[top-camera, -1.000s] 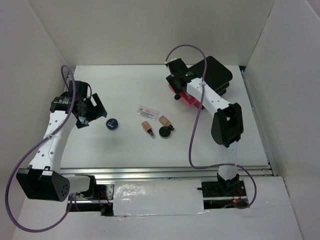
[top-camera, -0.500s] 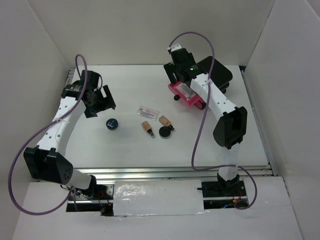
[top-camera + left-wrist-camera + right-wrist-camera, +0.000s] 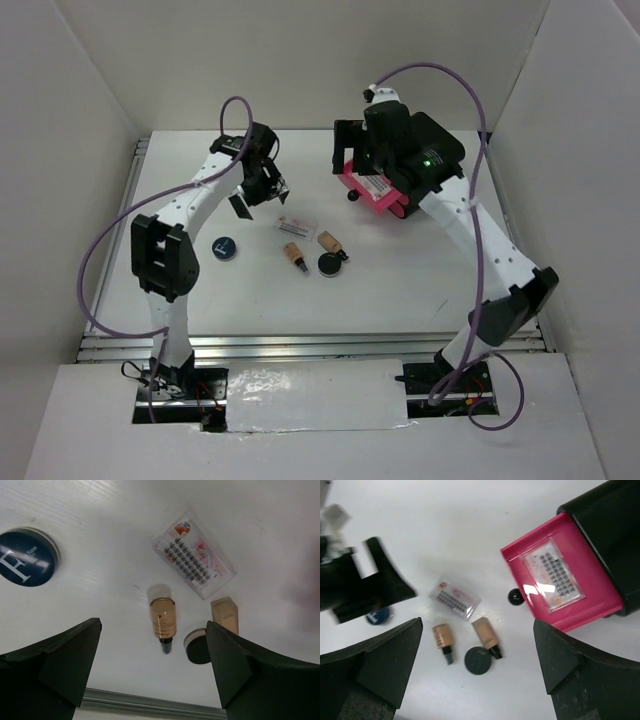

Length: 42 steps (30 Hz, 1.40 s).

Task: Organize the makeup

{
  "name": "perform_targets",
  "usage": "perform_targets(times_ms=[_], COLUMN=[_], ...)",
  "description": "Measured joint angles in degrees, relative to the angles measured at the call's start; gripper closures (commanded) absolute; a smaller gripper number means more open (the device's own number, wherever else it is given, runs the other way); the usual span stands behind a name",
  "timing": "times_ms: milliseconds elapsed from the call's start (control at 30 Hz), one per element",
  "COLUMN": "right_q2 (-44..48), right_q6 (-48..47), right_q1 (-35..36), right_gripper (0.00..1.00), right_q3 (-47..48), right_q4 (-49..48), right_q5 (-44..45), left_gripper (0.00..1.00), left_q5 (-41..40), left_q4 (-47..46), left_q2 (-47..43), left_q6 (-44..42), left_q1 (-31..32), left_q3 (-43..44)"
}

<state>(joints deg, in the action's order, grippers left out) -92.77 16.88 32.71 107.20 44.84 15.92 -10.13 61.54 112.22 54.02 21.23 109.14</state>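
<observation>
Right wrist view showed the right end effector (image 3: 478,624) spread wide, holding nothing, beside the pink drawer (image 3: 592,614), probably open so things fit; one sachet (image 3: 551,575) lay inside. Spread too, the left end effector (image 3: 153,624) hung over the other makeup (image 3: 194,560) on the tabletop (image 3: 100,510).

Bright, even, diffuse light throughout; white walls and table (image 3: 420,290) are close to washed out. Shadows are soft and faint, tucked close under the small items. Top view: sharp edge to edge, with glare on the crinkled tape strip (image 3: 315,395) at the near edge. Left wrist view: tan bottle (image 3: 162,617) crisp, fingers (image 3: 55,665) dark silhouettes, hazy smear at the right edge. Right wrist view: left arm (image 3: 360,585) motion-blurred, white hotspot on the pink drawer (image 3: 595,587).
</observation>
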Motion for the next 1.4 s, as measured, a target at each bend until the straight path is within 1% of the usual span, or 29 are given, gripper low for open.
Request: perform_targets(times_ms=[200, 433, 600, 733, 1000, 1033, 1167, 1300, 1333, 1367, 1400], right_q2=[9.29, 15.32, 18.78, 20.92, 21.22, 21.29, 21.62, 22.36, 22.60, 22.82, 22.99], right_q6=[3.10, 2.86, 2.12, 1.88, -0.66, -0.90, -1.38, -1.57, -1.60, -1.60, -1.62], right_q1=[0.13, 0.15, 0.15, 0.61, 7.21, 7.45, 7.48, 7.50, 7.50, 7.48, 7.48], right_gripper=[0.00, 0.00, 0.00, 0.00, 0.00, 0.00, 0.00, 0.00, 0.00, 0.00, 0.00], right_q3=[-7.45, -11.65, -14.19, -15.82, -15.85, -15.85, -15.89, -16.37, -16.55, -16.68, -16.76], right_q4=[0.83, 2.21, 2.25, 2.29, 2.01, 1.97, 1.95, 1.90, 1.92, 1.92, 1.92], right_q5=[-5.31, -9.92, -12.50, -16.72, -20.44, -20.70, -20.65, -20.68, -20.68, -20.65, -20.63], left_gripper=[0.01, 0.01, 0.01, 0.00, 0.01, 0.02, 0.11, 0.15, 0.18, 0.27, 0.31], left_q5=[-0.15, -0.04, 0.07, 0.00, -0.02, -0.04, -0.13, -0.20, -0.20, -0.13, -0.02], left_q4=[1.38, 1.97, 2.29, 2.03, 0.90, 0.90, 1.03, 1.14, 1.20, 1.22, 1.31], left_q2=[9.88, 17.62, 21.53, 24.87, 26.53, 26.53, 26.53, 26.53, 26.53, 26.53, 26.53], left_q6=[11.06, 20.02, 23.37, 25.09, 27.19, 27.28, 27.36, 27.12, 27.10, 27.04, 27.06], left_q1=[1.70, 3.87, 3.93, 3.98, 4.11, 4.11, 4.13, 4.13, 4.13, 4.13, 4.11], left_q3=[5.68, 11.54, 11.74, 13.31, 13.84, 13.84, 13.27, 13.09, 13.11, 13.11, 13.20])
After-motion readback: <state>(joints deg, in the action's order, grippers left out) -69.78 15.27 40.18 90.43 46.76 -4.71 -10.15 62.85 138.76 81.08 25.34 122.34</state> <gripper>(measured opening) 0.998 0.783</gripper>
